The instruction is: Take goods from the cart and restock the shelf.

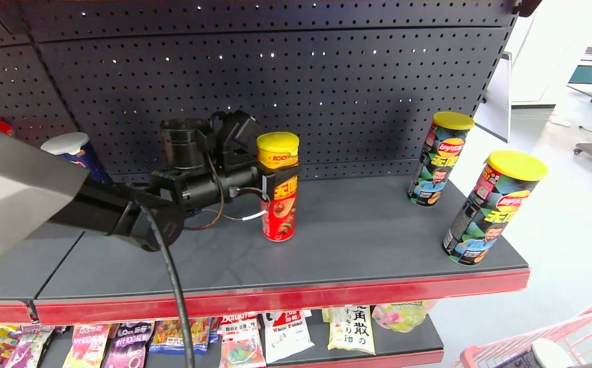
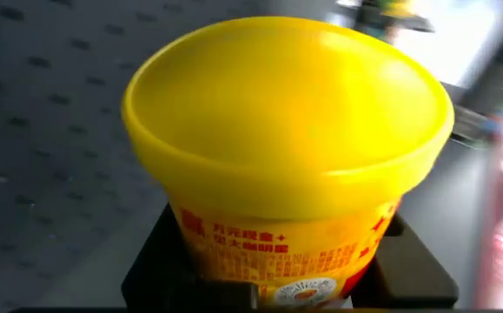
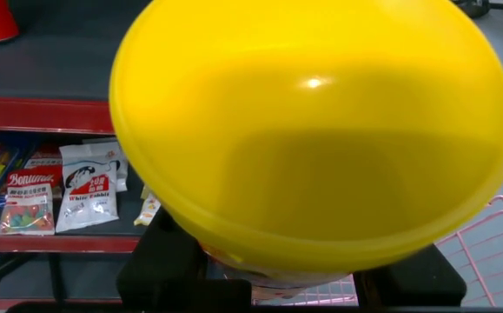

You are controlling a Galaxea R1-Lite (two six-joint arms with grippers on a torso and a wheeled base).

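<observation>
A red chip can (image 1: 278, 204) with a yellow lid stands upright on the grey upper shelf (image 1: 357, 240), left of the middle. My left gripper (image 1: 280, 179) is shut on its upper part, coming in from the left. The left wrist view looks down on that yellow lid (image 2: 286, 113), with the black fingers (image 2: 160, 265) either side of the can and the left gripper (image 2: 281, 283) closed around it. My right gripper (image 3: 286, 278) is shut on another can with a yellow lid (image 3: 312, 130), held in front of the shelf's red edge (image 3: 43, 113) and above the pink cart (image 3: 494, 252).
Two dark cans with yellow lids stand at the shelf's right end, one at the back (image 1: 439, 158) and one near the front edge (image 1: 495, 207). A blue can with a white lid (image 1: 76, 153) is behind my left arm. Snack bags (image 1: 286, 332) fill the lower shelf. The pink cart (image 1: 582, 332) is at the lower right.
</observation>
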